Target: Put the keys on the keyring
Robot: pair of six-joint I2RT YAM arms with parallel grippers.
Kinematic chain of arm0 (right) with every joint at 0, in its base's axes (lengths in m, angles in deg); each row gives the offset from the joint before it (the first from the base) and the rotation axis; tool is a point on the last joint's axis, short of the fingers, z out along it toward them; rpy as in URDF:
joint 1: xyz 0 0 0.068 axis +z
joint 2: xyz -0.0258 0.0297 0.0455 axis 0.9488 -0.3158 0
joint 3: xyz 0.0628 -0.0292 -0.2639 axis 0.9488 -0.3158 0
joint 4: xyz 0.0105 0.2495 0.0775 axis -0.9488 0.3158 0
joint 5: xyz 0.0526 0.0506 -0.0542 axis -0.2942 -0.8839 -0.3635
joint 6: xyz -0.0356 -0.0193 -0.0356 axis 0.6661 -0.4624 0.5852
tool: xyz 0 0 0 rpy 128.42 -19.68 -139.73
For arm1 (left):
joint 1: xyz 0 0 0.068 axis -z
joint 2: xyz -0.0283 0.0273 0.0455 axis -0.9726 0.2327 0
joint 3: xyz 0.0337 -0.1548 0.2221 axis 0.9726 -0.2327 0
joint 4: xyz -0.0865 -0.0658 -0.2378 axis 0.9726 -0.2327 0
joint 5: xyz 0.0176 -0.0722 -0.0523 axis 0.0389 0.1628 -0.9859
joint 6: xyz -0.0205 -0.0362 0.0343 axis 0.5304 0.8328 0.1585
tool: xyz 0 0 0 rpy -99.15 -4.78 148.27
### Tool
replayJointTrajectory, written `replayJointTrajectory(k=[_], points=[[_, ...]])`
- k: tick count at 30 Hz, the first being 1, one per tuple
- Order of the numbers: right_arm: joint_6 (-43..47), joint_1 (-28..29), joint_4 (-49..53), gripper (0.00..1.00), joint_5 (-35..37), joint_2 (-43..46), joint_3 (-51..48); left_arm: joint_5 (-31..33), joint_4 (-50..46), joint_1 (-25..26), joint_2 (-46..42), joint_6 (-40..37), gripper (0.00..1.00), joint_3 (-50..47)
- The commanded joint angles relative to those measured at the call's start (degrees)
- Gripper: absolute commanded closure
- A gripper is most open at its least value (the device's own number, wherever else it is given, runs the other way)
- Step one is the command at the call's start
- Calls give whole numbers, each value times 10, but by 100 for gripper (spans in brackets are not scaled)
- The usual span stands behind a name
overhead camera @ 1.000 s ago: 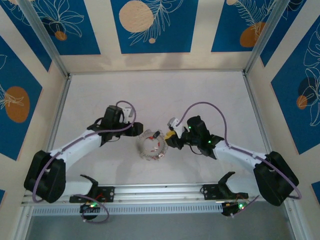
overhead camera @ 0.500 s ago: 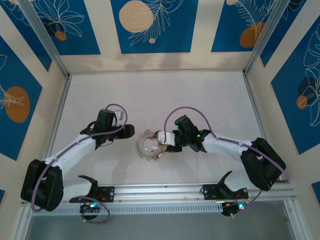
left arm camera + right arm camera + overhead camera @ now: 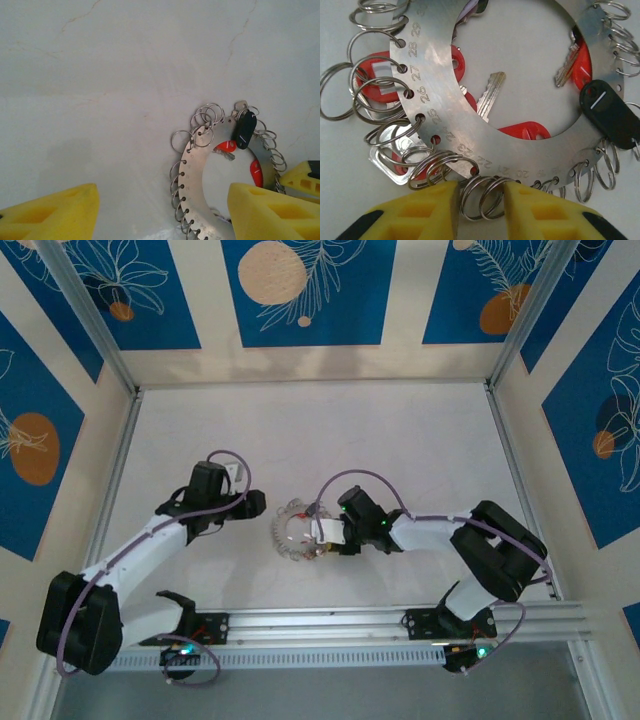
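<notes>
Lying flat on the worktop (image 3: 400, 440), keyring (image 3: 432, 80) with red keys (image 3: 525, 131) beneath: left gripper (image 3: 161, 210) wide apart beside it, right gripper (image 3: 480, 200) narrowly apart, straddling small rim rings (image 3: 481, 196).

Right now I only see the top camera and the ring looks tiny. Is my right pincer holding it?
Observer: On the right wrist camera, the right pincer straddles two small split rings on the keyring rim; squeezing or not, I can't tell.
Operator: And my left one?
Observer: The left pincer is wide open, the keyring lying beside one yellow finger.
Operator: Any keys there already?
Observer: A red key with a white window sits by engraved numbers 26 to 28.
</notes>
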Motion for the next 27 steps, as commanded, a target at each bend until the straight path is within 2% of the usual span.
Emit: replayJointTrajectory(k=[1,5,8,14,20,24,27], points=[[13,3,-39,72,62,-4,-26,10,-5,-6,-12,-1,32,-2],[28,12,-57,74,97,3,-36,6,4,-5,-20,2,32,-8],[32,16,-74,78,111,16,-48,8,-4,-6,-23,2,32,-4],[49,32,-123,77,145,33,-74,7,3,-5,-39,-1,31,-14],[59,42,-146,76,145,44,-92,6,15,-6,-50,-2,31,-25],[68,44,-148,76,105,51,-103,2,11,-5,-53,-3,31,-23],[82,47,-158,76,104,45,-104,0,19,-5,-54,-5,31,-27]])
